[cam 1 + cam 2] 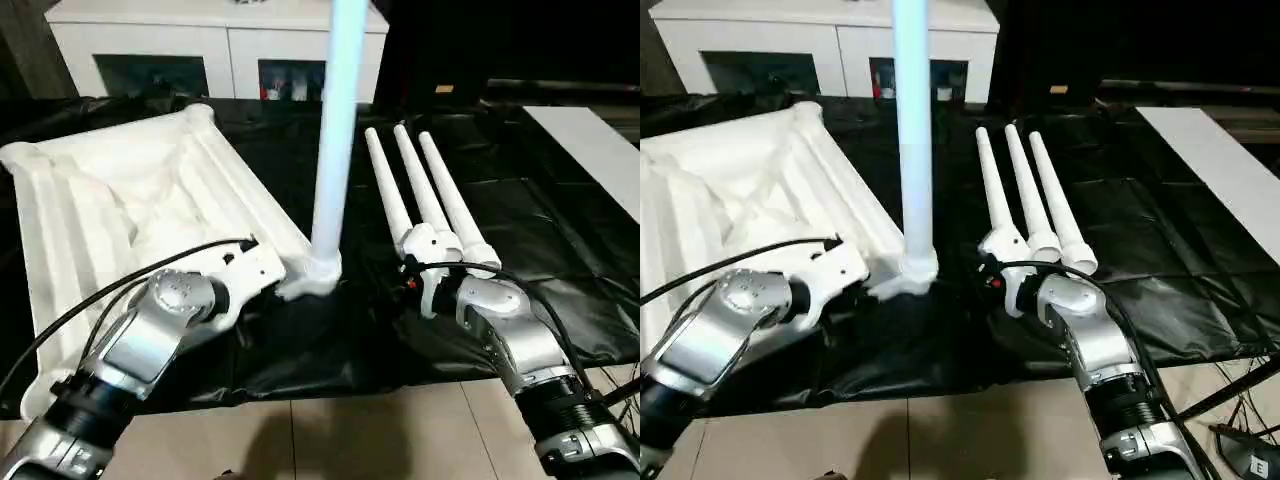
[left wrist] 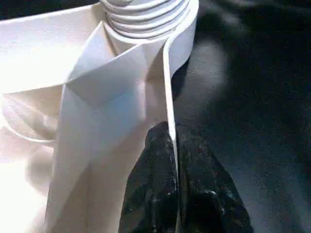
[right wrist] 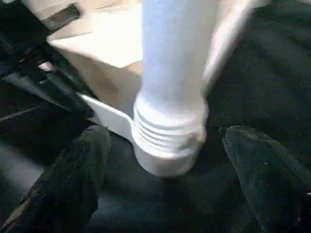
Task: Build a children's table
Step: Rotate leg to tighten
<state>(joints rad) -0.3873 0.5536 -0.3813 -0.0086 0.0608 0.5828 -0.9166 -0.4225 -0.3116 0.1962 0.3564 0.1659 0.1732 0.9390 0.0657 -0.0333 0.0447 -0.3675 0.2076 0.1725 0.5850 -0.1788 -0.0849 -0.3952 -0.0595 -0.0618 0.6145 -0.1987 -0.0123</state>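
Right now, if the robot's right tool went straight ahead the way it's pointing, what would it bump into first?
Probably the standing table leg. The open right tool points at its ribbed base, screwed into the tabletop corner. Depth is hard to judge.

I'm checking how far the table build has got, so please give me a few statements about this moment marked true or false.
1. One leg stands upright in a corner socket of the tabletop. True.
2. Four loose legs lie on the black sheet. False: three loose legs lie there, side by side.
3. The left gripper is shut on the tabletop's rim. True: its fingers pinch the thin edge wall.
4. The right gripper is clamped on the upright leg. False: its fingers stand apart on either side, clear of the leg.
5. The tabletop lies with its ribbed underside up. True.
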